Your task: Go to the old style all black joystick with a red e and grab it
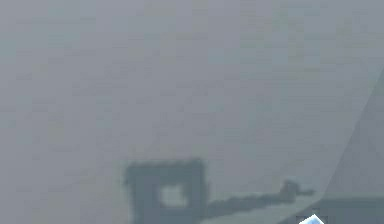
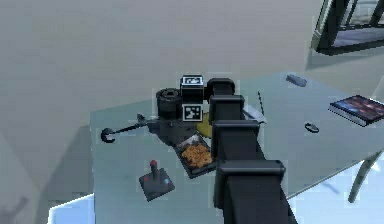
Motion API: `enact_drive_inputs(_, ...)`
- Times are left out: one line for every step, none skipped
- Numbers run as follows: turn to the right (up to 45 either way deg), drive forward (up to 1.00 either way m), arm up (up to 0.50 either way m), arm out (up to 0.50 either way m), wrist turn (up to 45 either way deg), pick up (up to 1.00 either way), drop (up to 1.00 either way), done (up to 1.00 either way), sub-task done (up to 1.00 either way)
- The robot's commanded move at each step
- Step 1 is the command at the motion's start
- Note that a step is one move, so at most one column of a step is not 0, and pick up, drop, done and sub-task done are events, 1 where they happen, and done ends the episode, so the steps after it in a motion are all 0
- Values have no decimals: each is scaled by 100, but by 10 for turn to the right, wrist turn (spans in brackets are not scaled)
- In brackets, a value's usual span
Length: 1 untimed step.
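Observation:
A small black joystick [image 2: 155, 181] with a square base and a reddish stick stands near the front left corner of the pale table [image 2: 290, 120] in the arm side view. My dark arm [image 2: 240, 150] rises from the bottom edge over the table. Beyond the two white marker squares [image 2: 190, 86], the gripper [image 2: 112, 133] reaches left, near the table's left edge, farther out than the joystick and apart from it. Only bare tabletop lies behind its fingers, so it holds nothing.
A dark tray with orange food [image 2: 196, 154] lies beside the arm, right of the joystick. A flat book [image 2: 357, 105], a small ring [image 2: 312, 127] and a grey item [image 2: 295, 78] lie at the table's right. A window [image 2: 350, 25] is at top right. A plain grey wall [image 1: 180, 80] stands close ahead.

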Motion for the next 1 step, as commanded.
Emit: enact_drive_inputs(0, 0, 0, 0, 60, 0, 0, 0, 0)
